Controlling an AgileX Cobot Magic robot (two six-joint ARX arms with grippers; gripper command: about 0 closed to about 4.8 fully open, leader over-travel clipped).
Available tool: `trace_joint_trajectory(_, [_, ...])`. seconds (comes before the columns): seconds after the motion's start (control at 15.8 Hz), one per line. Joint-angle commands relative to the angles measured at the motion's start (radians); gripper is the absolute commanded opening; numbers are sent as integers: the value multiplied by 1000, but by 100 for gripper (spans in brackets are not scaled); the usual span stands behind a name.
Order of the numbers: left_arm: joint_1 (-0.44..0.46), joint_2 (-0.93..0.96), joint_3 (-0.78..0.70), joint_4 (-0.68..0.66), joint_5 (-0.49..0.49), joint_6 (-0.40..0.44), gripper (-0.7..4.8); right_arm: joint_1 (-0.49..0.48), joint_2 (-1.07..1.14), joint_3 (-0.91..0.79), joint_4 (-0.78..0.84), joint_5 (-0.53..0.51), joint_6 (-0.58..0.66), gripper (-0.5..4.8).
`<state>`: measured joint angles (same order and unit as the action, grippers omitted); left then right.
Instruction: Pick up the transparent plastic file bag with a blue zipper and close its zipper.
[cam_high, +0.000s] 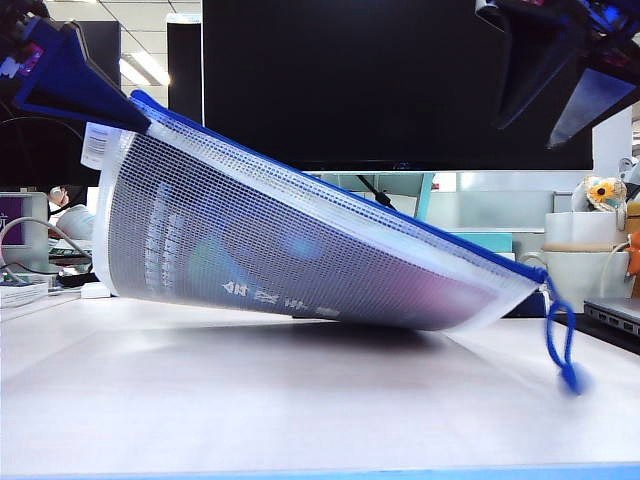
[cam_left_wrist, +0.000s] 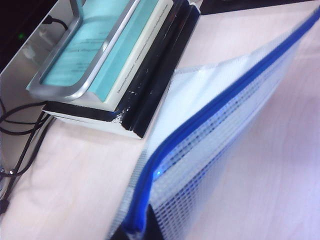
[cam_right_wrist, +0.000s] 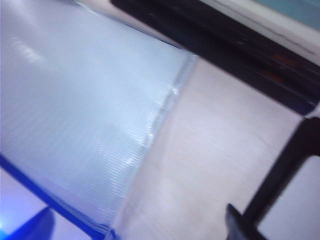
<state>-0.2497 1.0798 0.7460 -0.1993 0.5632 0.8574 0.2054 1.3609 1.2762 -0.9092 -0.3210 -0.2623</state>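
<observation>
The transparent plastic file bag (cam_high: 300, 250) hangs slanted over the table, its high corner at the left and its low end at the right, touching the tabletop. My left gripper (cam_high: 140, 118) is shut on that high corner; in the left wrist view its dark fingers (cam_left_wrist: 156, 225) pinch the bag (cam_left_wrist: 235, 115) at the blue zipper (cam_left_wrist: 150, 185). The zipper (cam_high: 400, 215) runs along the top edge, and its cord pull with a blue bead (cam_high: 570, 378) dangles at the low end. My right gripper (cam_high: 530, 135) hovers open above that end, holding nothing. The right wrist view shows the bag (cam_right_wrist: 85, 115) below the gripper (cam_right_wrist: 139, 210).
A dark monitor (cam_high: 390, 80) stands behind the bag. Its stand foot rests on stacked books (cam_left_wrist: 125, 65) (cam_right_wrist: 240, 45). White cups with a small toy (cam_high: 590, 250) and a laptop edge (cam_high: 615, 318) sit at the right. Cables (cam_left_wrist: 20, 135) lie at the left. The pale table (cam_high: 300, 400) lies below.
</observation>
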Motion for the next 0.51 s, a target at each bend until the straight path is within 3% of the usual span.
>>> trace_joint_trajectory(0.06, [1, -3, 3, -16, 16, -1, 342, 0, -3, 3, 38, 10, 1, 463])
trace_joint_trajectory(0.13, [1, -3, 3, -27, 16, -21, 479, 0, -3, 3, 48, 7, 1, 463])
trace_joint_trajectory(0.32, [1, -39, 4, -51, -28, -73, 479, -11, -3, 3, 81, -47, 39, 436])
trace_joint_trajectory(0.51, [1, -117, 4, -48, -229, -182, 479, -66, -3, 3, 107, -167, 113, 417])
